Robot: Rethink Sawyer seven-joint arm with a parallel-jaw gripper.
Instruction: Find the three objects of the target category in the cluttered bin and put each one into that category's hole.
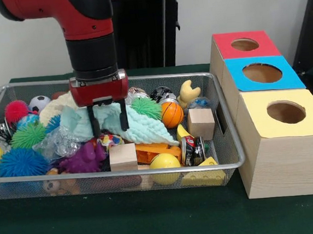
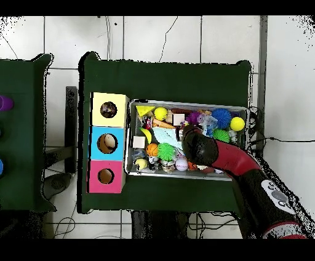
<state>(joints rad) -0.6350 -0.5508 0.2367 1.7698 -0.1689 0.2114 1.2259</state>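
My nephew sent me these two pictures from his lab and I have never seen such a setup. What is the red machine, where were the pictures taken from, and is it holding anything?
The red and black machine is a robot arm that ends in a gripper, a two-fingered claw. One picture is taken from across the table, facing the robot; the other looks straight down from above, with the robot's base at the bottom.

On the dark green table stands a wide, shallow silver wire-mesh bin full of toys: spiky rubber balls, a small orange basketball, plain wooden cubes, a crumpled pale mint cloth. Beside the bin stand three wooden boxes, each with a round hole on top: a red-topped box, a blue-topped box and a yellow-topped box.

The gripper hangs open over the cloth. It holds nothing.
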